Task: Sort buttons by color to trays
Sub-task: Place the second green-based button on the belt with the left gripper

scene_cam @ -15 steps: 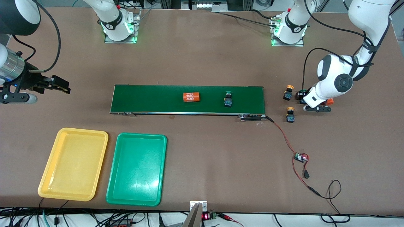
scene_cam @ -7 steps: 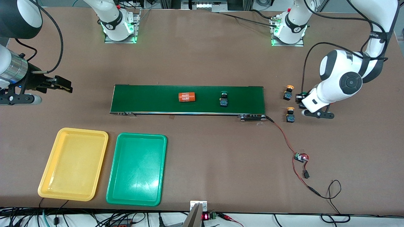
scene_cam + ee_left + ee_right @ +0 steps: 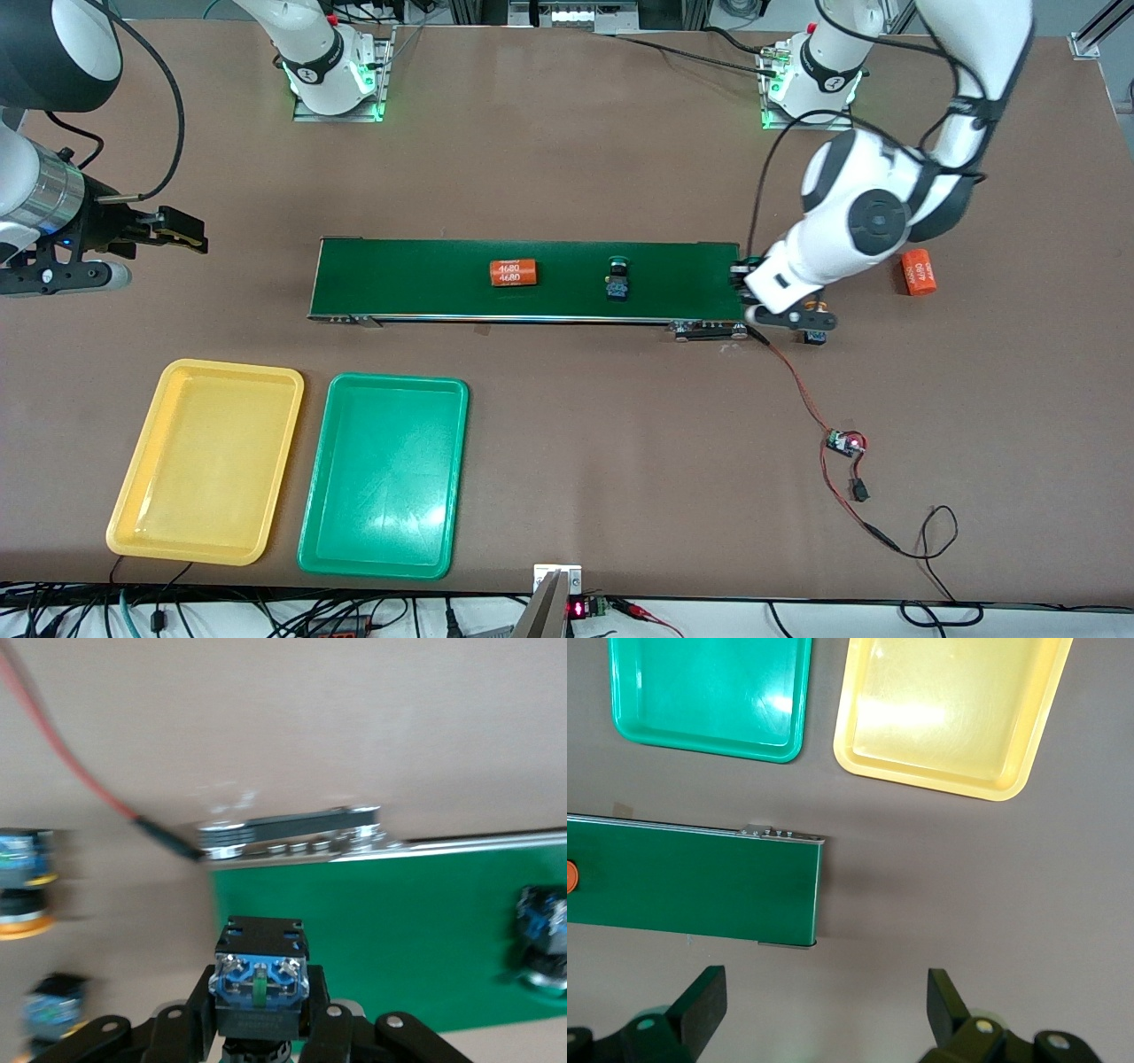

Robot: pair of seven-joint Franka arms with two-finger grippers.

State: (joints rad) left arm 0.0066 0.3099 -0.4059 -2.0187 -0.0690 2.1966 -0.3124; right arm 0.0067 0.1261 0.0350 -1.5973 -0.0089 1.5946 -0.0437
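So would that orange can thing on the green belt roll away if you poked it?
Probably. The orange cylinder lies on its side on the conveyor belt, so a sideways push would likely roll it. It looks smooth and stiff, maybe slippery to pinch.

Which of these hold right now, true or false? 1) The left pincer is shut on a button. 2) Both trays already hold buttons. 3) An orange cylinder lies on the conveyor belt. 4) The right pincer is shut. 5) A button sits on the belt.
1) True: the left pincer is shut on a button over the conveyor belt end.
2) False: the yellow tray and green tray hold nothing.
3) True: an orange cylinder lies on the belt.
4) False: the right pincer is open, waiting off the belt's end.
5) True: a green-capped button sits there.
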